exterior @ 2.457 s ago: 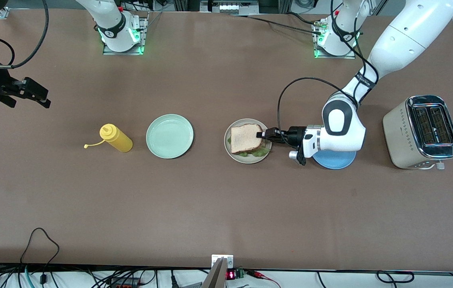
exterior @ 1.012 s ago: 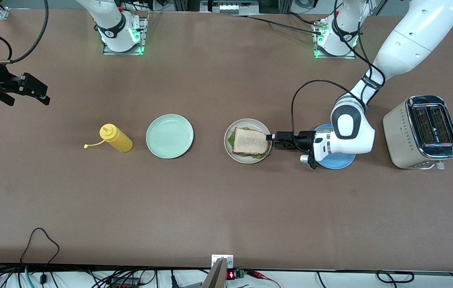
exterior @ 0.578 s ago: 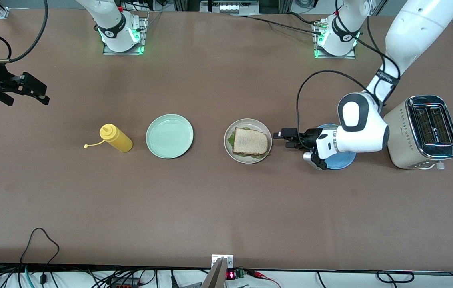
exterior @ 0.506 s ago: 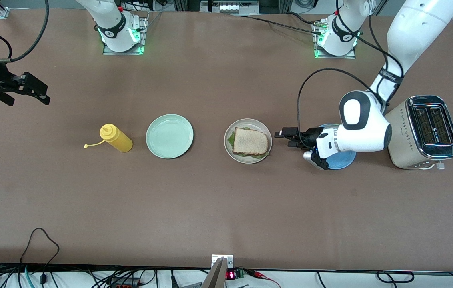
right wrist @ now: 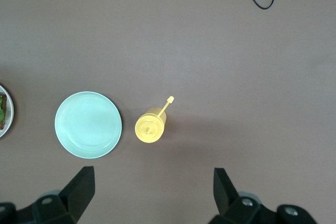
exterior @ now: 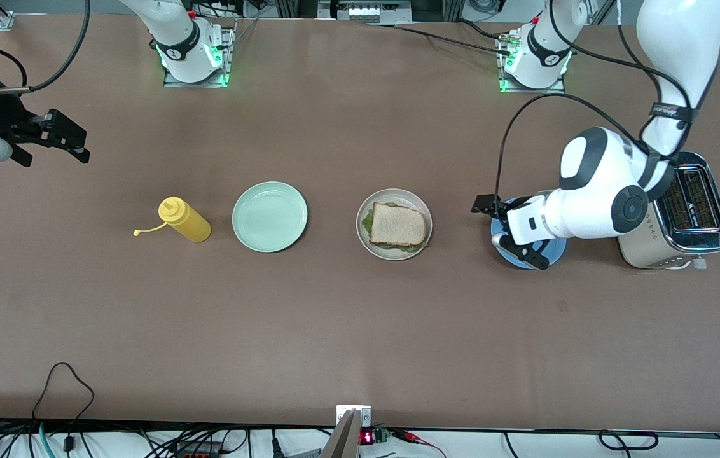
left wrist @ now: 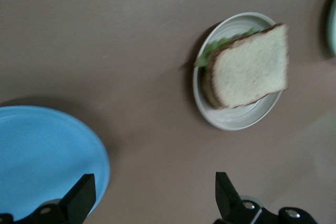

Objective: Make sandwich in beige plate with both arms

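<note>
Jaws wide and empty on both sides, as I read them from the wrist cameras. My left gripper (exterior: 486, 210) hangs over the edge of the blue plate (exterior: 528, 254), with its two fingers (left wrist: 80, 198) spread far apart and nothing between them. My right gripper (exterior: 70, 137) waits over the bare surface (exterior: 360, 331) at the right arm's end, also spread wide, above and off to one side of the yellow bottle (exterior: 184, 219).

The sandwich (exterior: 398, 225) sits on the beige plate (exterior: 393, 254) in the middle of the surface, between the mint-green plate (exterior: 270, 216) and the blue plate, clear of both. Its top slice is squarish, pale and speckled, with a darker brown crust running round the edge. In the left wrist view a second slice shows just under it, and ruffled green lettuce (left wrist: 223, 45) pokes out along one edge between the two. The slices lie nearly flush, the whole stack flat on the plate and inside its rim; the plate itself is round, off-white, with a shallow raised rim.

The toaster (exterior: 684, 216) stands at the left arm's end, just beside the blue plate, partly covered by my left arm.
</note>
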Controlling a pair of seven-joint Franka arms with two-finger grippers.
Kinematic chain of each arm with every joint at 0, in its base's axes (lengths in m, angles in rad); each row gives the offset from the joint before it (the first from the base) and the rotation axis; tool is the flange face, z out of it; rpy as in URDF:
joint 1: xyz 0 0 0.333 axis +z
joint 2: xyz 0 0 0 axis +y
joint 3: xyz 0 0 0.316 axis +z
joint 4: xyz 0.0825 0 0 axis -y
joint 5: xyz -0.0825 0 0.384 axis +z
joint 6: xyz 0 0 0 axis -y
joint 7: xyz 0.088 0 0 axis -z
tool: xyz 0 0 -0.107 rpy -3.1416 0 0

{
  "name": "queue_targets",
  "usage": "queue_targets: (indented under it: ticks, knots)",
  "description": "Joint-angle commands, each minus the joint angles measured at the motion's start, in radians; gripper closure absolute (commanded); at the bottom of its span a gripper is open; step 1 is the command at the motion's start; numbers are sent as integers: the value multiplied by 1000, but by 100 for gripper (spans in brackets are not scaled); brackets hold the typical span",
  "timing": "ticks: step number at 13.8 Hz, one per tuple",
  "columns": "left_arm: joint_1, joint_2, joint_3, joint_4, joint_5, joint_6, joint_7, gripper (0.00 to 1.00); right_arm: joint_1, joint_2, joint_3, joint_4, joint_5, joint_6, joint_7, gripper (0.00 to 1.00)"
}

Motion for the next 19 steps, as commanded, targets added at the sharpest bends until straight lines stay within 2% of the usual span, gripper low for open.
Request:
queue_targets:
  ticks: [1, 6, 9, 10, 11, 12, 15, 16, 19]
  knots:
    - [0, -10, 4, 94, 142, -136, -28, 0, 6, 20, -2, 29, -5, -26, -10, 0]
    - [11, -10, 1, 307, 312, -417, -30, 0, 4, 31, -2, 21, 6, 5, -6, 0]
    - [18, -18, 6, 413, 325, -515, -24, 0, 4, 35, -2, 21, 6, 5, -7, 0]
    - [8, -44, 30, 415, 319, -520, -25, 0, 3, 35, -3, 21, 6, 5, -7, 0]
    - [-20, -68, 68, 412, 308, -517, -25, 0, 3, 35, -3, 21, 6, 5, -7, 0]
    - [-65, -90, 140, 412, 287, -517, -24, 0, 3, 35, -3, 21, 6, 5, -6, 0]
    - [-239, -169, 439, 372, 103, -514, -22, 0, 3, 40, -3, 23, 6, 5, -6, 0]
    - [-265, -200, 490, 333, 49, -511, -25, 0, 3, 41, -3, 23, 6, 6, -6, 0]
    - [-340, -333, 610, 178, 34, -386, -27, 0, 1, 49, -3, 26, 10, 8, -4, 0]
